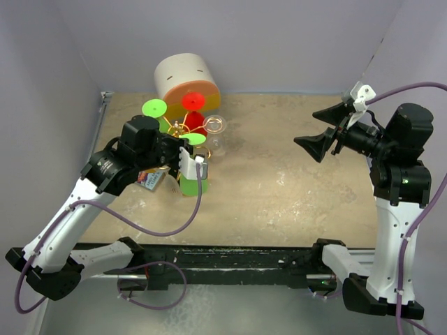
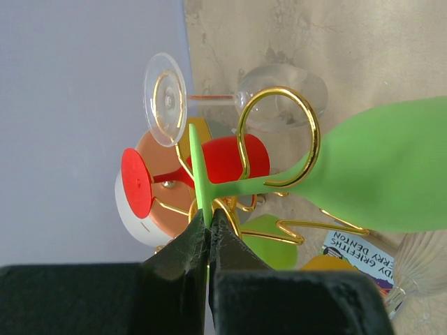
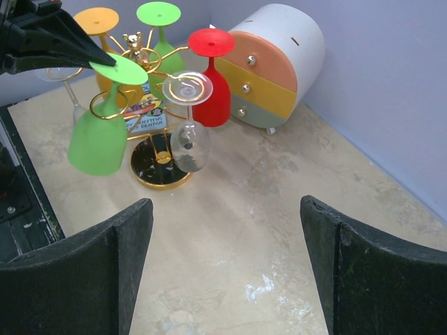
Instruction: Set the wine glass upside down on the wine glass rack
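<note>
The left wrist view shows most closely what the others only hint at. The left gripper (image 2: 208, 225) has its jaws pinched shut on the rim of the flat foot of the green wine glass (image 2: 391, 174). The glass's stem lies inside a gold ring loop of the wine glass rack (image 2: 278, 132).

The right wrist view gives the side picture. The green glass hangs bowl down and slightly tilted from that loop, beside the rack's round black base (image 3: 150, 171), which the left wrist view leaves out. From above, the left arm covers much of the rack.

The right gripper (image 1: 318, 130) hovers well apart over the far side of the table (image 1: 279, 195), jaws wide and holding nothing.

A clear wine glass (image 3: 190, 139) hangs upside down on a neighbouring loop, just beside the green one. Behind them, foot up, are a red glass (image 3: 213, 98), a second green glass (image 3: 159, 14) and an orange glass (image 3: 96, 19).

A cream cylinder cabinet (image 3: 279, 63) with orange, yellow and green drawer fronts stands behind the rack by the wall. A printed card (image 2: 356, 255) lies near the base
</note>
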### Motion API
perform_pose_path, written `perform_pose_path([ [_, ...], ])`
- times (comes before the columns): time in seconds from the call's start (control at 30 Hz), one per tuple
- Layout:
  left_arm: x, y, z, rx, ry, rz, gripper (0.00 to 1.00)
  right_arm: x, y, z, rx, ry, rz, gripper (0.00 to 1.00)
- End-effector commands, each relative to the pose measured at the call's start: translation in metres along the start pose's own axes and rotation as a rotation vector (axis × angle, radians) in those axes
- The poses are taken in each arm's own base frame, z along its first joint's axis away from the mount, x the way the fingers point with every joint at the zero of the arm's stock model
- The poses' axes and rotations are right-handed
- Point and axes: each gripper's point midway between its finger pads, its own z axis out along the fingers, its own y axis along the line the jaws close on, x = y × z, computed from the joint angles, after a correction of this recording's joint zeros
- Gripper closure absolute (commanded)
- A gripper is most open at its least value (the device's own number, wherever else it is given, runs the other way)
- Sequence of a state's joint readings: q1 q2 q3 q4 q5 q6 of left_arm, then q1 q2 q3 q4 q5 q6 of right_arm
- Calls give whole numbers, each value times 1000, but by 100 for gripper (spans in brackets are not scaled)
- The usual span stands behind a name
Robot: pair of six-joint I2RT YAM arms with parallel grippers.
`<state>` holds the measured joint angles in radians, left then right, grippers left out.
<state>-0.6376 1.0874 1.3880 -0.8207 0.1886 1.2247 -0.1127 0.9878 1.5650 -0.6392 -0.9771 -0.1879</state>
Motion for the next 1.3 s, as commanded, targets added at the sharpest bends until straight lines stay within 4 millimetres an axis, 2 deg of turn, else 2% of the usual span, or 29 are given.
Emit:
perform_pose_path([
  [0.0, -16, 2, -4, -3, -71, 40, 100, -4, -2, -1, 9, -9, -28, 12],
  [0.7, -34, -7, -8, 50, -168, 20, 100, -4, 1, -3, 7, -8, -35, 11],
  [1.0, -34, -24, -6, 99, -179, -7, 93, -4, 2, -3, 5, -9, -38, 11],
  [1.27, -35, -20, -6, 85, -183, -20, 89, -4, 3, -5, 9, -9, -45, 10],
])
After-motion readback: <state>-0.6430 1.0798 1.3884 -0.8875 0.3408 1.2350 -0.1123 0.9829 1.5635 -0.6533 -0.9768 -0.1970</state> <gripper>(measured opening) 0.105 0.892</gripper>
